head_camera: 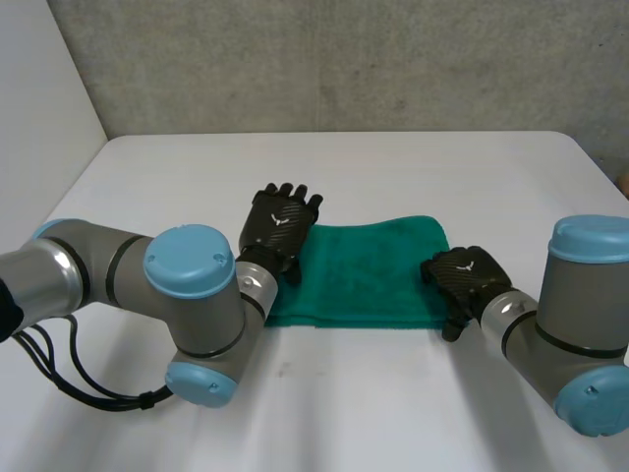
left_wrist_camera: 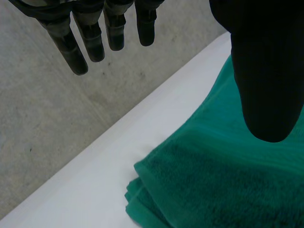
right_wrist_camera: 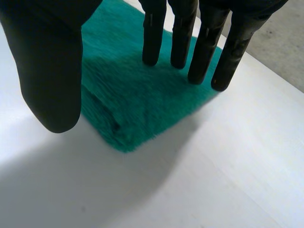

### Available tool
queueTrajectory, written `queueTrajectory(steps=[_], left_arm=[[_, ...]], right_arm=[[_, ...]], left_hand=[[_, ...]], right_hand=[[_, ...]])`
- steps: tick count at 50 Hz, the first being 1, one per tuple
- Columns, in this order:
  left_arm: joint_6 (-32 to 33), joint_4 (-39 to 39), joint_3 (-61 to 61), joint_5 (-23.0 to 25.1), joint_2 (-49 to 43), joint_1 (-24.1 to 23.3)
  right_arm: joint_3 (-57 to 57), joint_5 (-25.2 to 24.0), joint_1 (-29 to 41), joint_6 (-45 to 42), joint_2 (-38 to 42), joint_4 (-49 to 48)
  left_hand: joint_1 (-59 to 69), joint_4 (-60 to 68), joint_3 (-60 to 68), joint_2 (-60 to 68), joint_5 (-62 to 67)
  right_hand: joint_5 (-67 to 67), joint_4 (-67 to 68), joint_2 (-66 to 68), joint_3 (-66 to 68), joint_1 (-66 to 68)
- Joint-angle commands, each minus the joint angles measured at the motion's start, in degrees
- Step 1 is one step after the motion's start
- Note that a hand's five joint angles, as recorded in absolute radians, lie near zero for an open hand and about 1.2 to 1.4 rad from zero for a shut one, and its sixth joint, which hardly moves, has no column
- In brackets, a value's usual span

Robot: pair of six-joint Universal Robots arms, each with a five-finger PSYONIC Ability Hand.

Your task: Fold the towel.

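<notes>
A green towel lies folded into a flat rectangle in the middle of the white table. My left hand hovers at the towel's left end, open with fingers straight and nothing in them. In the left wrist view its fingers reach past the towel, whose layered corner lies below the thumb. My right hand sits at the towel's right end. In the right wrist view that hand is open, its fingers straight just above the towel's near corner, holding nothing.
A grey concrete wall stands behind the table's far edge. Bare white tabletop surrounds the towel on all sides. Both arms rest low over the table's near side.
</notes>
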Motion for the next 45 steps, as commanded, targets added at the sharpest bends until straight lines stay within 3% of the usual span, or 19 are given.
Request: queueTrajectory(steps=[1,5,10,16,24,27,29,37,39,40,41,43,45], left_arm=[[0.05,-0.47,-0.29,-0.27,-0.83,1.31],[0.05,-0.65,-1.43,-0.27,-0.48,1.93],[0.14,-1.53,-3.19,-0.36,0.13,2.28],[0.05,-3.46,-6.44,-0.44,2.94,2.72],[-0.12,-4.78,-12.68,-0.88,10.93,5.53],[-0.21,-4.52,-14.79,-3.07,14.27,7.46],[-0.56,-4.52,-16.11,-6.40,16.64,9.13],[-0.57,-4.52,-16.47,-7.39,17.62,10.10],[-0.57,-4.34,-16.12,-7.21,17.45,10.02],[-0.57,-4.34,-15.94,-6.95,17.27,9.93],[-0.83,-4.26,-15.42,-5.82,17.10,9.67],[-1.09,-4.25,-15.15,-5.11,17.10,9.49],[-3.45,-4.17,-13.31,-1.34,16.92,8.88]], right_arm=[[1.50,0.23,-2.05,-0.30,0.38,-2.88],[1.94,0.23,-2.32,-0.38,0.38,-3.67],[2.12,0.84,-2.67,-0.56,0.38,-5.60],[-0.95,0.93,-2.32,-2.22,-0.84,-5.61],[-14.67,1.55,2.69,-8.21,0.12,0.63],[-30.18,0.76,16.97,-8.65,8.26,7.56],[-35.38,0.06,22.00,-8.65,12.84,9.59],[-39.02,-3.46,27.04,-10.23,19.81,10.30],[-39.28,-2.24,26.77,-10.49,19.72,10.13],[-39.28,-2.23,26.77,-10.49,19.72,10.13],[-39.37,1.25,26.25,-10.23,19.02,9.60],[-39.20,3.20,26.07,-10.05,18.67,9.34],[-38.58,9.43,25.63,-9.35,16.83,8.29]], left_hand=[[-1.04,-1.58,-2.18,-1.62,-2.63],[-1.04,-1.58,-2.18,-1.62,-2.63],[-1.09,-1.63,-2.23,-1.66,-2.67],[-1.09,-1.63,-2.23,-1.66,-2.67],[-1.09,-1.63,-2.23,-1.66,-2.67],[-1.09,-1.63,-2.23,-1.66,-2.67],[-1.09,-1.63,-2.23,-1.66,-2.67],[-1.09,-1.63,-2.23,-1.66,-2.67],[-1.09,-1.63,-2.23,-1.66,-2.67],[-1.09,-1.63,-2.23,-1.66,-2.67],[-1.09,-1.63,-2.23,-1.66,-2.67],[-1.09,-1.63,-2.23,-1.66,-2.67],[-1.09,-1.63,-2.23,-1.66,-2.67]], right_hand=[[14.80,14.23,14.11,13.84,17.64],[25.20,24.62,24.50,24.24,28.04],[55.38,54.81,54.69,54.42,58.22],[55.46,54.88,54.76,54.50,58.30],[55.46,54.88,54.76,54.50,58.30],[55.46,54.88,54.76,54.50,58.30],[55.46,54.88,54.76,54.50,58.30],[55.46,54.88,54.76,54.50,58.30],[25.74,25.16,25.05,24.78,28.58],[25.58,25.00,24.88,24.62,28.42],[-14.54,-15.12,-15.24,-15.50,-11.70],[-14.54,-15.12,-15.24,-15.50,-11.70],[-14.54,-15.12,-15.24,-15.50,-11.70]])
